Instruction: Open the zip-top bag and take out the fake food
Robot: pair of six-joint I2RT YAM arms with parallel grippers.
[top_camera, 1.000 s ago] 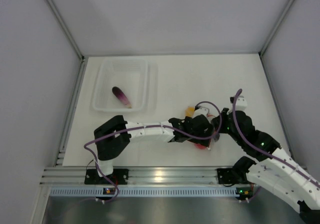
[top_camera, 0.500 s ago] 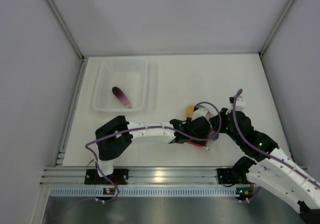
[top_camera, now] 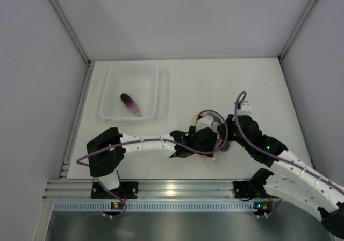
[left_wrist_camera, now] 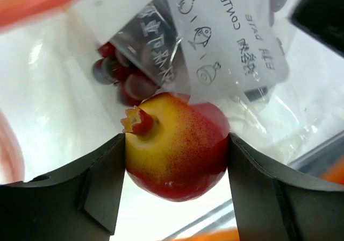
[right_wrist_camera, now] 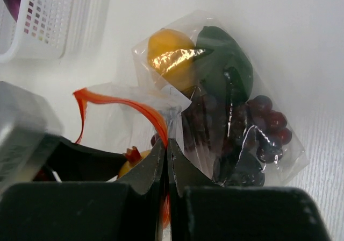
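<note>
- Whereas the overhead view shows table [top_camera: 252, 85] surface stretching behind the arms, with the tray [top_camera: 109, 100] holding the eggplant [top_camera: 130, 104] far left, only the wrist views clearly reveal the zip-top bag [right_wrist_camera: 220, 106], near the front edge.
- Right gripper [right_wrist_camera: 166, 160]: fingers pressed together on the bag film.
- Left gripper [left_wrist_camera: 176, 160]: fingers clamped on a red-yellow fruit [left_wrist_camera: 177, 144].

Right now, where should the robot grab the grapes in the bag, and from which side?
Probably across the middle of the grape bunch, coming in through the open mouth of the zip-top bag by its orange strip. The bunch is lumpy and lies deep in the closed end, so plastic blocks every other side. The right hand pinches that edge.
</note>
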